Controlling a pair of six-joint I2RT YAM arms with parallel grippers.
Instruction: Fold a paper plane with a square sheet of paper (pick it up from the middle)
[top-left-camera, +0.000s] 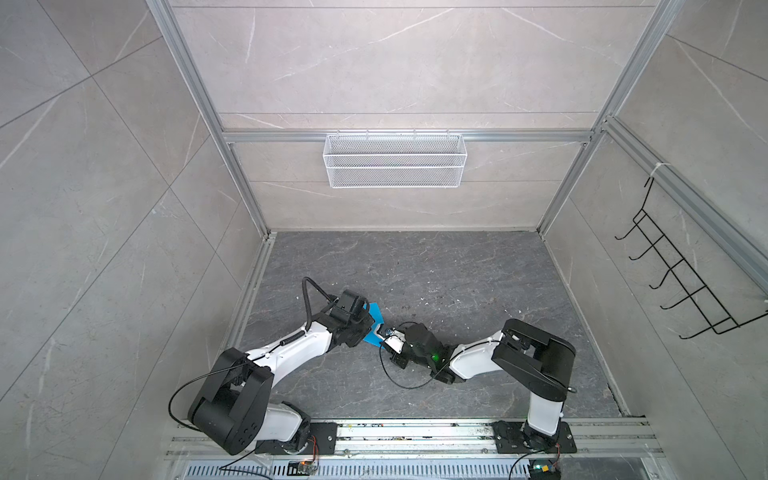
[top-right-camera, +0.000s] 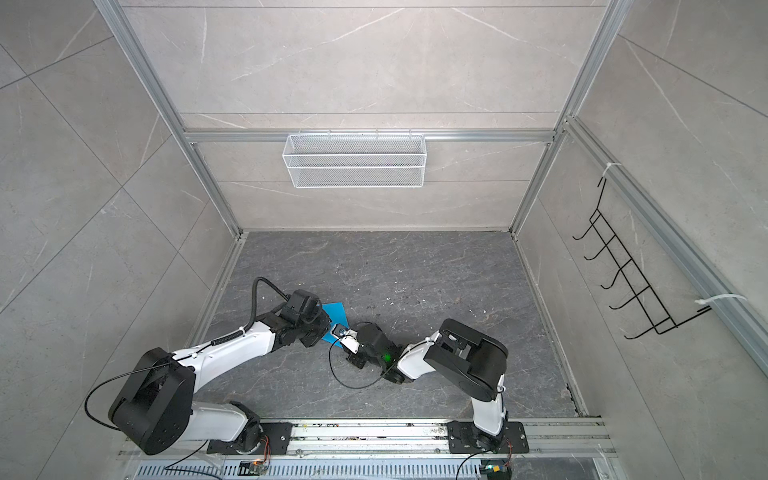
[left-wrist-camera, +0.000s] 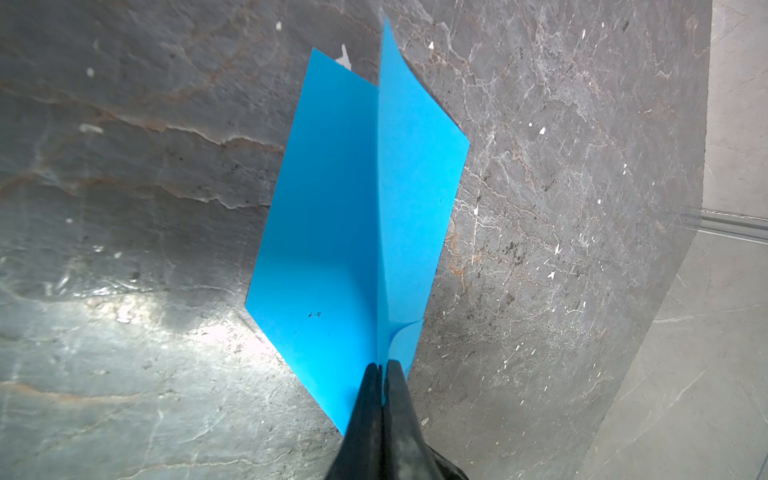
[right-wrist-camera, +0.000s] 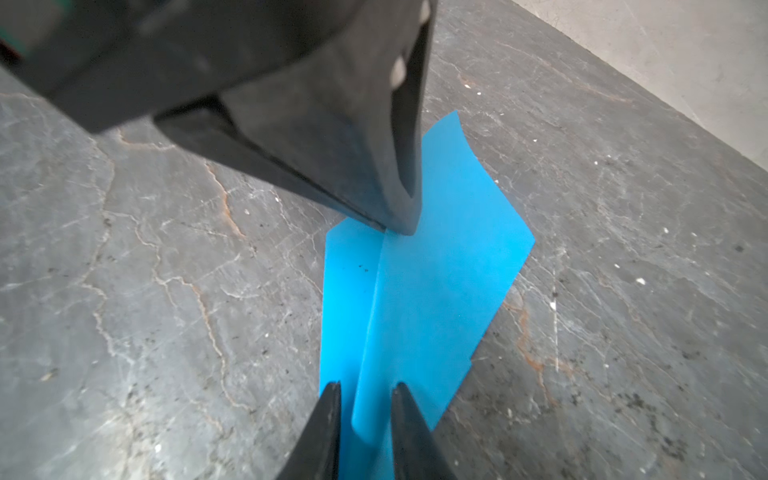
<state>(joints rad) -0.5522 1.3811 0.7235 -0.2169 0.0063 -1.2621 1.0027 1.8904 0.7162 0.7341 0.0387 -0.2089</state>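
Note:
The square sheet of paper (left-wrist-camera: 332, 216) is bright blue and lies on the dark stone floor with a raised crease down its middle. It shows in both top views (top-left-camera: 376, 311) (top-right-camera: 334, 311), mostly covered by the two wrists. My left gripper (left-wrist-camera: 381, 368) is shut on the crease at one end and pinches it into a ridge. In the right wrist view the paper (right-wrist-camera: 436, 270) runs from my right gripper past the left gripper (right-wrist-camera: 399, 230). My right gripper (right-wrist-camera: 365, 386) is open near the same end. Its jaws stand narrowly apart on either side of the raised crease.
A white wire basket (top-left-camera: 395, 160) hangs on the back wall. A black wire hook rack (top-left-camera: 681, 282) is on the right wall. Aluminium rails (top-left-camera: 415, 432) run along the front edge by the arm bases. White specks dot the dark floor (top-left-camera: 457, 270).

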